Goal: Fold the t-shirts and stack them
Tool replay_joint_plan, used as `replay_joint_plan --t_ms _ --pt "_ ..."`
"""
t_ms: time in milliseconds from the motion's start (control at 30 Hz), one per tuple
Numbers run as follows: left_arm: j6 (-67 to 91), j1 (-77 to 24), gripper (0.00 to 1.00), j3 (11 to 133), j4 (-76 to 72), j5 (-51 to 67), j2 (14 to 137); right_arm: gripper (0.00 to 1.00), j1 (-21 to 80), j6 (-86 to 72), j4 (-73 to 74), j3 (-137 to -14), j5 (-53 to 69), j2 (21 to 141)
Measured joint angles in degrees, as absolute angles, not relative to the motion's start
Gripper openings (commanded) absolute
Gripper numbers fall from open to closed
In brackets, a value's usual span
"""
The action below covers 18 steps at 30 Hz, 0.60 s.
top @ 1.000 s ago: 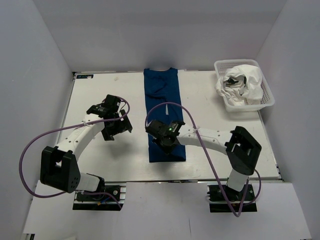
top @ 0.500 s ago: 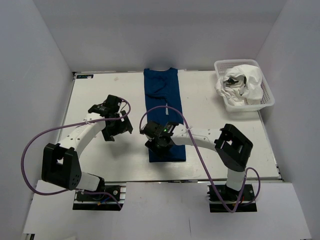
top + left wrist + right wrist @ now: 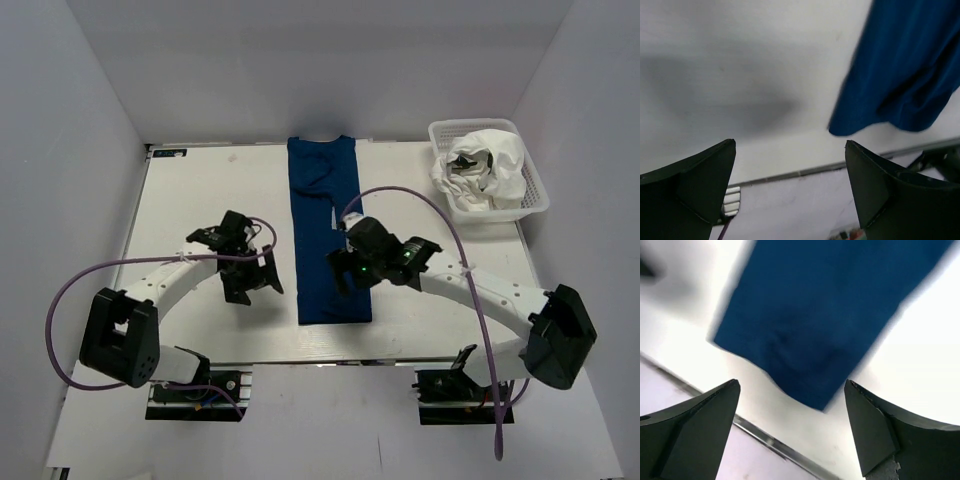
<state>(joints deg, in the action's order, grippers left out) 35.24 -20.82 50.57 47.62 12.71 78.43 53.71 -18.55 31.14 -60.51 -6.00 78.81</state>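
Observation:
The navy t-shirt [image 3: 325, 220] lies folded into a long narrow strip down the middle of the table, collar at the far end. My right gripper [image 3: 346, 272] hovers open over the strip's near right part; in the right wrist view the shirt's near end [image 3: 825, 315] lies below the open gripper [image 3: 790, 382], nothing between the fingers. My left gripper [image 3: 262, 283] stands open just left of the strip, over bare table. In the left wrist view the shirt's near left corner [image 3: 910, 65] lies ahead and right of that gripper [image 3: 790, 145]. A white t-shirt [image 3: 490, 165] sits crumpled in the basket.
The white lattice basket [image 3: 537, 190] stands at the table's far right corner. The white table [image 3: 200, 190] is walled at the left, back and right. Its near metal edge [image 3: 805, 170] runs just past the shirt's near end. Purple cables loop from both arms.
My right gripper has opened and let go of the navy shirt, and its arm has swung out to the right. My left gripper has moved nearer and rightward, toward the shirt's near left corner.

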Motion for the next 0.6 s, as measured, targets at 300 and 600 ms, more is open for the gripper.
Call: replay_joint_plan --t_ms 300,600 --pt "37.36 -32.47 0.94 45.69 42.15 21.04 79.44 0.82 42.44 -25.89 35.05 -50.76 4.12 81.34" --pt "38.61 -39.53 0.80 49.93 38.59 22.74 93.14 0.52 38.68 -26.87 33.91 -49.95 13.39 86.67"
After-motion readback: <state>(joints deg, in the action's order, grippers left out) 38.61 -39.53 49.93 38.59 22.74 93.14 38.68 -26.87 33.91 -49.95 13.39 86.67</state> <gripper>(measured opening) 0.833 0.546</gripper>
